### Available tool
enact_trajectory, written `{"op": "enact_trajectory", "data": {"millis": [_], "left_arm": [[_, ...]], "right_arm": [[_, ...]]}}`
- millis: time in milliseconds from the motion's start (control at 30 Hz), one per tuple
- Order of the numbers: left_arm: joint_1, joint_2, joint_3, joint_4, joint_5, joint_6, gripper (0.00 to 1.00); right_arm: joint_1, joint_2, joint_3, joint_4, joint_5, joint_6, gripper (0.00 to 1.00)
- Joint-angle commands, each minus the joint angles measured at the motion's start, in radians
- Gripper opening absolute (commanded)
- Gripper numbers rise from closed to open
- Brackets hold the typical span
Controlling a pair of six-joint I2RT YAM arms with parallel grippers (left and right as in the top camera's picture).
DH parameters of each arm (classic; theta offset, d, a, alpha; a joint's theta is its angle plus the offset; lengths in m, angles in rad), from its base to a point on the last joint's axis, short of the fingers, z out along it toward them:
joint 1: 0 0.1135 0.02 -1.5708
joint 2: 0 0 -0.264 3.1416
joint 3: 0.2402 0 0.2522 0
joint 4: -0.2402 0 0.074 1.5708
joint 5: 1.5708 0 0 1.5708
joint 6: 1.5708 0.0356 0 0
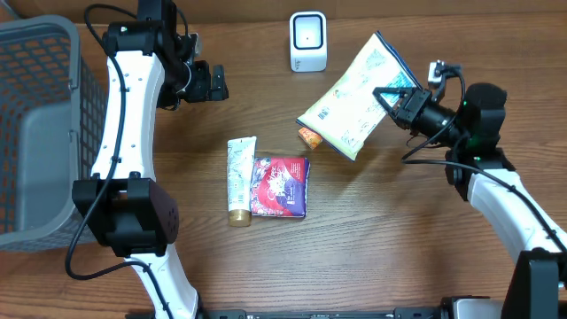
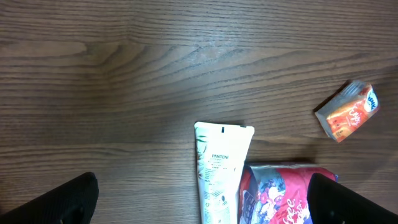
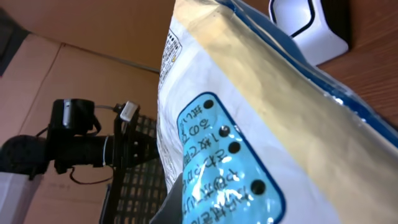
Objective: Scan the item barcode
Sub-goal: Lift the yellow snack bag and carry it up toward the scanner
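My right gripper (image 1: 396, 100) is shut on the edge of a yellow, white and blue bag of wipes, held tilted in the air just right of the white scanner (image 1: 307, 42). In the right wrist view the bag (image 3: 249, 118) fills the frame, one dark finger (image 3: 177, 202) shows beside it, and the scanner (image 3: 308, 25) stands behind. I cannot make out a barcode on the bag. My left gripper (image 1: 213, 81) hangs open at the back left over bare wood, with nothing between its wide-spread fingers (image 2: 62, 199).
A white Pantene tube (image 1: 239, 177) (image 2: 221, 168) lies beside a red packet (image 1: 280, 187) (image 2: 277, 193) at mid-table. A small orange packet (image 1: 308, 136) (image 2: 348, 112) lies under the bag's low corner. A grey mesh basket (image 1: 35, 133) stands at the left edge.
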Motion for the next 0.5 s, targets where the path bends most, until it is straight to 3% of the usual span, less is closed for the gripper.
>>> {"op": "enact_trajectory", "data": {"millis": [0, 167, 467], "left_arm": [[0.004, -0.016, 0.014, 0.004, -0.006, 0.023, 1.00], [0.004, -0.016, 0.014, 0.004, -0.006, 0.023, 1.00], [0.003, -0.016, 0.014, 0.004, -0.006, 0.023, 1.00]], "right_arm": [[0.001, -0.017, 0.043, -0.016, -0.051, -0.104, 0.04], [0.055, -0.017, 0.048, -0.025, 0.156, -0.410, 0.04], [0.304, -0.005, 0.105, -0.027, 0.957, -0.976, 0.04]]}}
